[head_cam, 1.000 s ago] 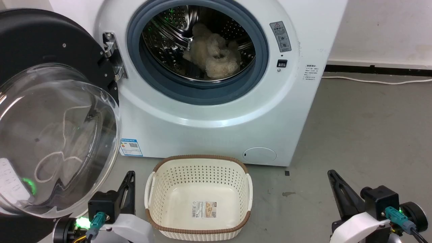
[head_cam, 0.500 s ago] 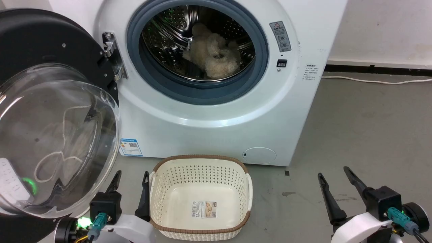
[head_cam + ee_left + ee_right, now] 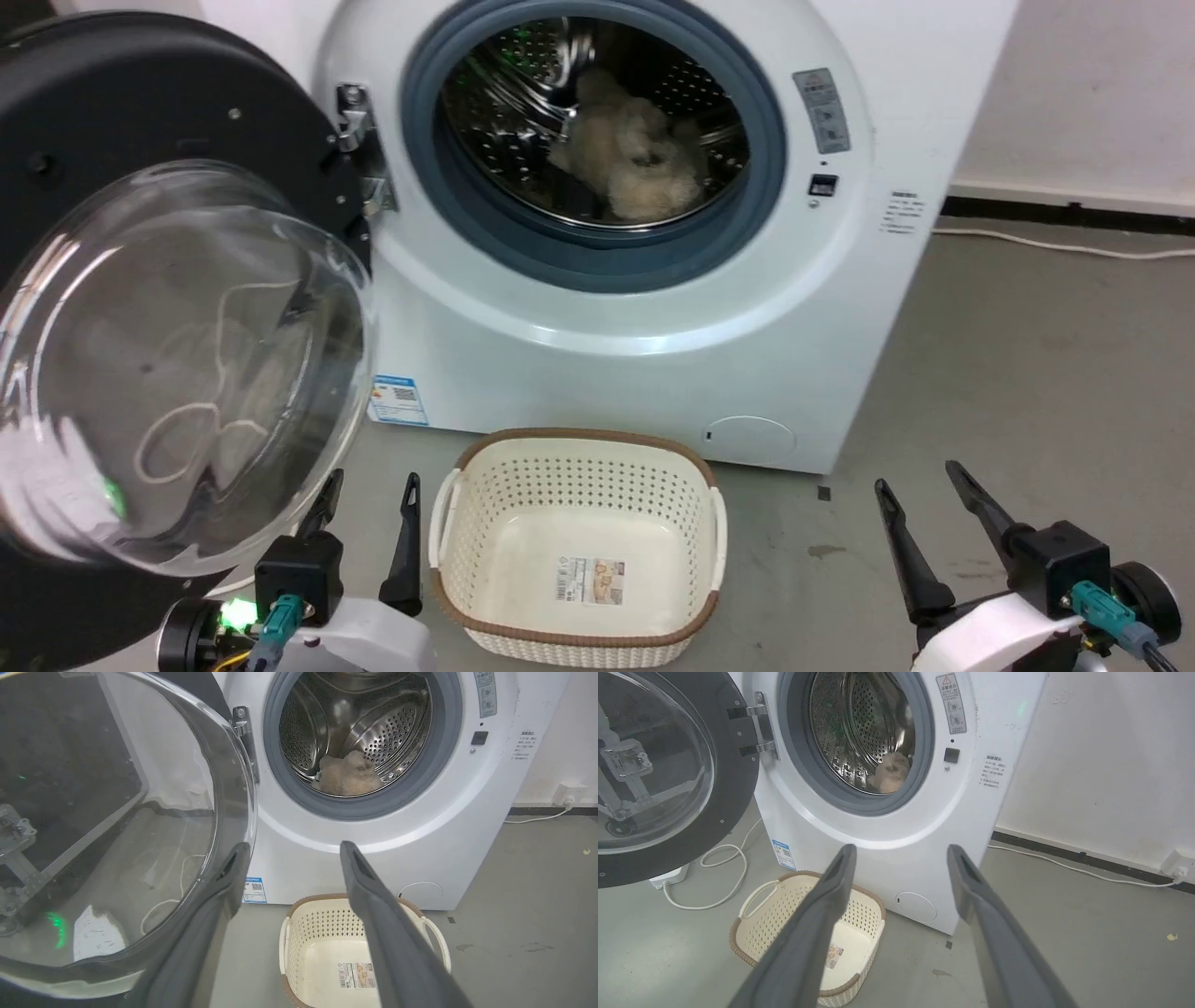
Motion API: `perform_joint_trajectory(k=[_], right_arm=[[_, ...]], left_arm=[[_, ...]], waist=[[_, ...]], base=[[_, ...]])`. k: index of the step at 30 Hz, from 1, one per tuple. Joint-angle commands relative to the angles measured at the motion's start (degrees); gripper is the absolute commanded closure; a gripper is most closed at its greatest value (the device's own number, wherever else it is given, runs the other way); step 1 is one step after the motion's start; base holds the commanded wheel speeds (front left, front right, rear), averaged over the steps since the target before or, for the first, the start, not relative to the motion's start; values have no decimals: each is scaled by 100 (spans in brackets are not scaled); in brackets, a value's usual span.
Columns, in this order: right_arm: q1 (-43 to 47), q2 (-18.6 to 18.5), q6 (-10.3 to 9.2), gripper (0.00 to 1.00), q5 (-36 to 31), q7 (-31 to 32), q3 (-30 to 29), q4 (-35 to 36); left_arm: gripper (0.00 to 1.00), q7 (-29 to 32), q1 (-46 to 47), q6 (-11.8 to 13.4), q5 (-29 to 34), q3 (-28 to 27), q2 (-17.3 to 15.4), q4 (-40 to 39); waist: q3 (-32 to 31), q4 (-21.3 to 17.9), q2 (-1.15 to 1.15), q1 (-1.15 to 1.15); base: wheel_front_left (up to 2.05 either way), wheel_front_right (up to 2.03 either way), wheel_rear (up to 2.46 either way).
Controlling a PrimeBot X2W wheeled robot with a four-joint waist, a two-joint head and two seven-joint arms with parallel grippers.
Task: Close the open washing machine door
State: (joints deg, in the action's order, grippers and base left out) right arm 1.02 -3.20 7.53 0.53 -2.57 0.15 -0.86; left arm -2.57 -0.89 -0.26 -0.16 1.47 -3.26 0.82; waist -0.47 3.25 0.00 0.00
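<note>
**Opening stage of the door-closing task, seen from my head and both wrists.** The washing machine door (image 3: 177,364) stands swung wide open on its hinge (image 3: 359,149) at my left. Its glass bowl bulges toward me, and its black rim is well apart from the grey gasket (image 3: 597,271) it must meet. The washing machine (image 3: 653,355) faces me with its drum exposed and a pale fluffy item (image 3: 635,159) lying inside.

**Progress.** By my judgement, nothing of the task is done. The door is not yet touched, and it must be swung across the opening and pressed until it latches.
- My left gripper (image 3: 373,479) hangs low, just below the door's lower edge, jaws spread wide and empty. In the left wrist view one finger overlaps the outline of the glass, but I cannot tell whether it touches.
- My right gripper (image 3: 916,475) hangs at the lower right, likewise spread and holding nothing, well apart from the door.
- The left arm is nearer, so it seems the likelier one to push.

**Surface and room.** The floor (image 3: 1027,373) is bare, grey and faintly stained. A cream perforated basket (image 3: 583,434), empty save for a label, stands just in front of the machine, between my grippers. A white cable (image 3: 1055,247) runs beside a dark baseboard (image 3: 1074,210) under a pale wall (image 3: 1102,84). A wall socket (image 3: 1174,861) sits low at the right.
</note>
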Motion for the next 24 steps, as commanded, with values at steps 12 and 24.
perform_joint_trajectory(k=[12,24], right_arm=[[-14,-97,-1,0,117,-214,276,-150],[-218,-205,-2,0,252,-358,637,-354]], left_arm=[[0,-213,-40,48,-7,72,-105,-58],[0,-357,-151,127,-26,84,-151,-161]], waist=[[-22,570,0,0],[10,881,0,0]], base=[[0,0,0],[0,0,0]])
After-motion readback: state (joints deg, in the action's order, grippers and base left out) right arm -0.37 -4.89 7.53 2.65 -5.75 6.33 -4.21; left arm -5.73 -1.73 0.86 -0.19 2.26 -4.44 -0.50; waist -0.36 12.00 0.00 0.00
